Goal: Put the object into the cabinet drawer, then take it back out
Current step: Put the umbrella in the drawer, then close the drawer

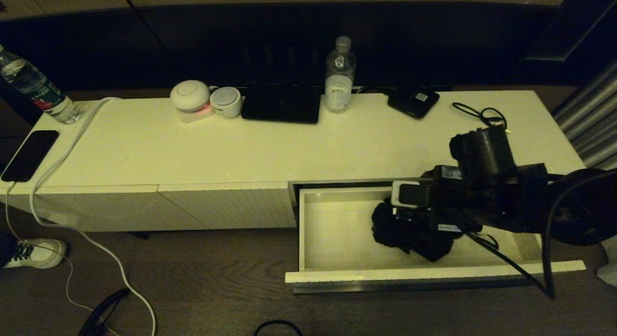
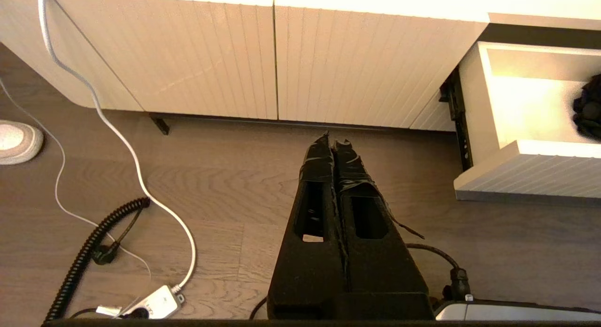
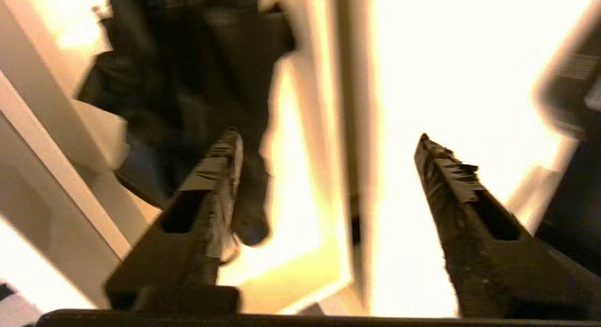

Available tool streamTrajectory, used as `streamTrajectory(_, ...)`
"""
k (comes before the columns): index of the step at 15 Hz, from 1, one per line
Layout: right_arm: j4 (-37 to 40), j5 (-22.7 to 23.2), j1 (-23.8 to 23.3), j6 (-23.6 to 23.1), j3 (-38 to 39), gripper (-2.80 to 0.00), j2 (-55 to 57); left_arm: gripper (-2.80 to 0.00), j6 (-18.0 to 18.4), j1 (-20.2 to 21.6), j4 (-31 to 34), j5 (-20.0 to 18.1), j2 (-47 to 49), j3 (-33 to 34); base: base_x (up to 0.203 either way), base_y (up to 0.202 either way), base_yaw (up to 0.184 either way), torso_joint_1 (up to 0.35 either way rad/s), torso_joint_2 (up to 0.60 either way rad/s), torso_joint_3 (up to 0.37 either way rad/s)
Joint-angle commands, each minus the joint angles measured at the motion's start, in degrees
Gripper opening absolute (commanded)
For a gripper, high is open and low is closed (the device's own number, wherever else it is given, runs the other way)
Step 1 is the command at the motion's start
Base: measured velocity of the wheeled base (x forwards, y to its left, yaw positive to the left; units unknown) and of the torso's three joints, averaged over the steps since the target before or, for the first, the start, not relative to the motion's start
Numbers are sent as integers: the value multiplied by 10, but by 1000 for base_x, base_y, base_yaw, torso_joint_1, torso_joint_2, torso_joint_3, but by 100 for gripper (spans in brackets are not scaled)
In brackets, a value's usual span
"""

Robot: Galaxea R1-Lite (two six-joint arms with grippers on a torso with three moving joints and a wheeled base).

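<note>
The left gripper is kept low over the wooden floor, in front of the ribbed panels of the cabinet. Its fingers are pressed together and nothing is held between them; it seems to be parked so that the working side is left free.

On the smooth cream desk, a flat black device, a clear water bottle and a small black box are lined along the back edge, well apart from the work.

Further right, the cabinet drawer is pulled out fully, so that its shallow, plain white inside can be reached from above. The object, a soft matte black bundle with many folds, is lying on the drawer bottom, near the middle.

The right gripper is placed over the drawer, just beside the object. Its fingers are spread wide and nothing is gripped; one finger is seen against the fabric, the other over the bright surface behind the drawer. The putting-in is judged done, and the taking-out is not yet begun.
</note>
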Motion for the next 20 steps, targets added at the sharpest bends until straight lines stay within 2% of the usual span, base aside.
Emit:
streamTrajectory(1,22,-1,5,-3,7,0,-85,-280,0,0,0,0,-1,0,0,0,0,0,0,0)
streamTrajectory(4,84,1,14,5,55,0,-180,-280,0,0,0,0,-1,0,0,0,0,0,0,0)
streamTrajectory(8,117,0,32,13,176,0,-265,-280,0,-1,0,0,-1,0,0,0,0,0,0,0)
streamTrajectory(9,119,0,33,19,201,-280,-275,-280,0,0,0,0,-1,0,0,0,0,0,0,0)
streamTrajectory(13,115,4,55,33,264,-280,-280,-280,0,0,0,0,-1,0,0,0,0,0,0,0)
streamTrajectory(17,105,6,79,34,320,-280,-233,-280,0,0,0,0,-1,0,0,0,0,0,0,0)
streamTrajectory(20,37,15,81,43,360,-280,-172,-280,0,0,0,0,-1,0,0,0,0,0,0,0)
